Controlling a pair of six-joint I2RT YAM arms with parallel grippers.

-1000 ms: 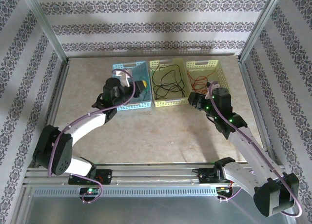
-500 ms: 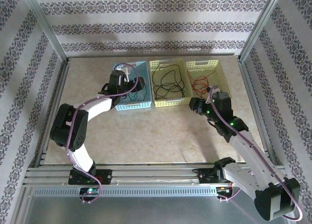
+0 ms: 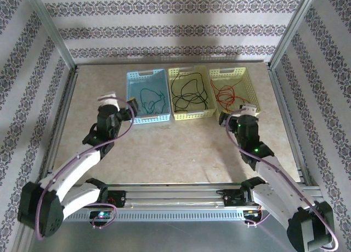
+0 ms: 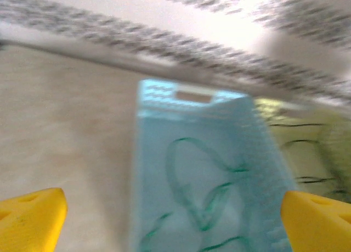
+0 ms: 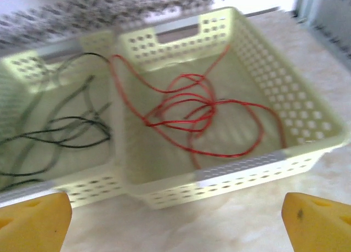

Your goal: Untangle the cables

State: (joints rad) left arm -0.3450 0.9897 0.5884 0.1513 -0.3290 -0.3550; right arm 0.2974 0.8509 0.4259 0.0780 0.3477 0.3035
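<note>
Patterned wallpaper encloses a beige tabletop [image 3: 175,147], where three baskets stand side by side toward 12 o'clock. The green cable [image 3: 151,98] lies alone in the blue basket [image 3: 146,72] at 11 o'clock. The black cable [image 3: 189,93] lies in the middle yellow basket [image 3: 189,70], and the red cable [image 5: 186,112] in the right yellow basket [image 5: 285,106] at 1 o'clock. Each is loosely looped on itself, and none seems to cross into a neighbour. The left end effector [image 4: 175,222] hangs off the blue basket's 7 o'clock corner, fingers spread wide and holding nothing. The right end effector [image 5: 175,224] sits at the right basket's 6 o'clock side, likewise spread and bare. The separating looks done, with little left but parking the arms.
</note>
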